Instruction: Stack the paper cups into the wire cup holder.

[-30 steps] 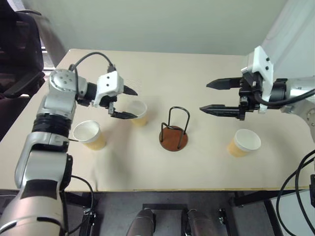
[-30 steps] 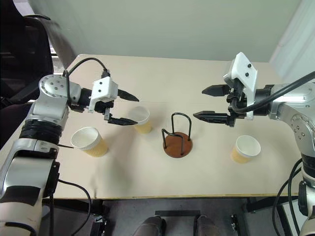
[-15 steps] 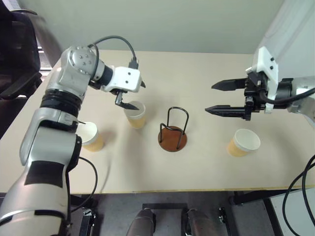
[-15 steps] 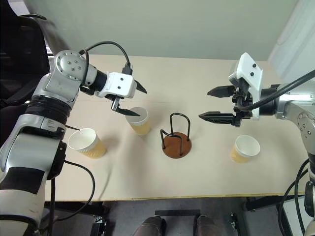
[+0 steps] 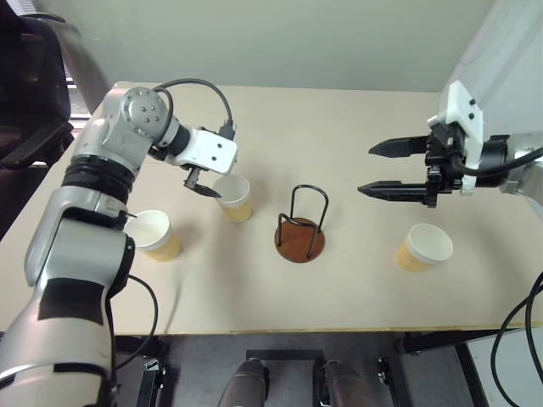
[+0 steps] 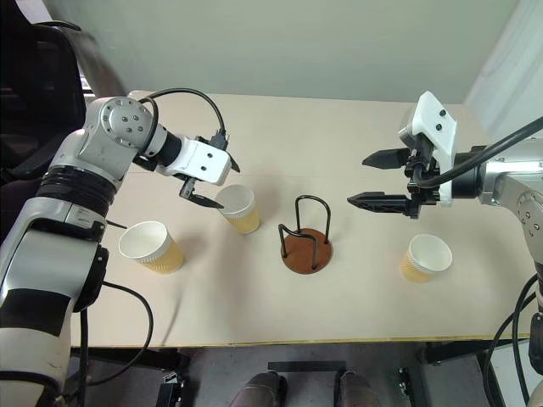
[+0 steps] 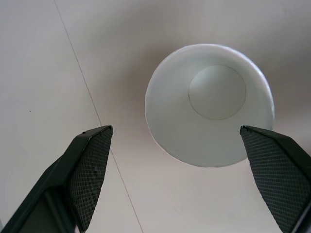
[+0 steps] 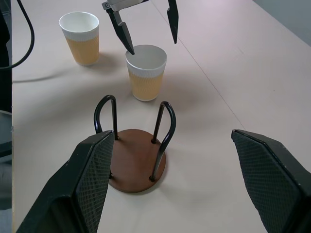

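On your far left a dark chair (image 5: 30,85) stands just off the corner of the beige table (image 5: 339,127). The first paper cup (image 5: 155,234) sits upright near the table's left edge, open end up and untouched, with your left arm passing above and behind it. Next along, your left gripper (image 5: 206,174) points steeply down over the middle paper cup (image 5: 234,197), its two black fingers (image 7: 90,165) spread wide to either side of the white rim without touching it; from the left wrist you look straight down into the cup's empty white inside. A black cable loops over that wrist, clear of the cup. Just to the right of this cup, with a strip of bare table between them, stands the wire cup holder (image 5: 300,227): a reddish-brown disc carrying black wire loops, upright and with no cup in it. Nothing lies between the middle cup and the holder. Further right, your right gripper (image 5: 392,168) hangs above the table, well apart from the holder, pointing back toward it with its jaws wide and holding nothing. Below it, near the table's right side, the third paper cup (image 5: 423,247) stands upright by itself, apart from both gripper and holder.
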Available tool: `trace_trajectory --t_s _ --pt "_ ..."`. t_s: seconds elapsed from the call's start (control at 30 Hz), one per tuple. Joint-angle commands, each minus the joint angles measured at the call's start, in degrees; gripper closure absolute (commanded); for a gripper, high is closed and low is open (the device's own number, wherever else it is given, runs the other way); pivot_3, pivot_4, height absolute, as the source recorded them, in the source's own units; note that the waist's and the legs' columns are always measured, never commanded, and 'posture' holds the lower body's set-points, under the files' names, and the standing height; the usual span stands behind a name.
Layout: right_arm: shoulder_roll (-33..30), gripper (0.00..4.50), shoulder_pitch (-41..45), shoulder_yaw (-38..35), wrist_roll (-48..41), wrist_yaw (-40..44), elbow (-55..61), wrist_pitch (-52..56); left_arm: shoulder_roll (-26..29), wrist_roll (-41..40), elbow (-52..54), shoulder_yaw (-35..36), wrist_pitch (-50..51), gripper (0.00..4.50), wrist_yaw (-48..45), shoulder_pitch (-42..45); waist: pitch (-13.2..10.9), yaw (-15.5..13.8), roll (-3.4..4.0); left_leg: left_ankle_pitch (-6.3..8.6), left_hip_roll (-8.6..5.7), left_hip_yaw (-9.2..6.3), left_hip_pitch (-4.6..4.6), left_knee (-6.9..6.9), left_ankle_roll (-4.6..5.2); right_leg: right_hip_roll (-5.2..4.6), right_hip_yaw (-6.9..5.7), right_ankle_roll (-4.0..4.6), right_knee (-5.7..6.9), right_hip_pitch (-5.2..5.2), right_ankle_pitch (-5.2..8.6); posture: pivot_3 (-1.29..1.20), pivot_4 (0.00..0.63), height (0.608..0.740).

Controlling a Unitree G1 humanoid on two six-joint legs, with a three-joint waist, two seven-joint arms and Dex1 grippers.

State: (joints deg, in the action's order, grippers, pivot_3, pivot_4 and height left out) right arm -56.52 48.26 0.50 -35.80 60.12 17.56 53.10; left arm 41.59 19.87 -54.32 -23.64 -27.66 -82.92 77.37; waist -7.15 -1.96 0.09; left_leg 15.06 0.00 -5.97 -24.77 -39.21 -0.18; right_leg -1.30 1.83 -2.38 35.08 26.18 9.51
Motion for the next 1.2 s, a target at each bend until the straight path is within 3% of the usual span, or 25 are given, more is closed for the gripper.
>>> trace_trajectory --t_s 0.03,0.4,0.63,0.87,1.2 --pt "-0.97 0.60 0.68 -0.94 0.35 0.28 0.63 -0.59 0.66 -0.74 -0.06 1.37 -0.42 0.00 -0.18 2.31 0.00 0.02 0.00 -0.01 -0.05 0.04 -0.01 0.01 0.00 0.05 -0.02 -0.01 0.00 0.01 0.00 0.00 0.150 0.740" --pt "-1.42 0.60 0.80 -0.51 0.75 0.67 0.43 -0.99 -1.33 -2.68 -0.81 2.87 0.55 0.00 0.34 4.66 -0.01 0.06 0.01 -0.03 -0.07 0.06 -0.17 -0.20 0.05 0.04 -0.04 -0.07 0.11 0.12 -0.04 0.00 0.150 0.740" --pt "-1.71 0.60 0.84 -0.54 1.02 1.02 0.10 -1.09 -0.54 -4.50 0.58 2.48 0.74 0.00 -7.38 4.95 -0.03 0.28 0.06 0.01 -0.03 0.09 -0.19 -0.40 0.13 0.04 0.04 -0.14 0.17 0.12 -0.08 0.00 0.150 0.740" --pt "-1.86 0.60 0.79 -0.46 1.59 1.54 -0.14 -1.23 2.76 -8.85 2.31 -4.53 0.70 0.00 -9.58 5.51 -0.06 0.31 0.11 0.05 -0.06 0.13 -0.21 -0.63 0.21 0.08 0.02 -0.14 0.38 0.14 -0.08 0.00 0.150 0.740" --pt "-1.47 0.60 0.76 -0.50 1.62 1.43 -0.25 -1.27 2.29 -7.30 6.83 -5.90 -1.70 0.00 -8.76 0.46 -0.10 0.29 0.20 0.21 -0.09 0.09 -0.17 -0.90 0.50 -0.06 0.06 -0.15 0.76 0.13 -0.09 0.00 0.150 0.740"
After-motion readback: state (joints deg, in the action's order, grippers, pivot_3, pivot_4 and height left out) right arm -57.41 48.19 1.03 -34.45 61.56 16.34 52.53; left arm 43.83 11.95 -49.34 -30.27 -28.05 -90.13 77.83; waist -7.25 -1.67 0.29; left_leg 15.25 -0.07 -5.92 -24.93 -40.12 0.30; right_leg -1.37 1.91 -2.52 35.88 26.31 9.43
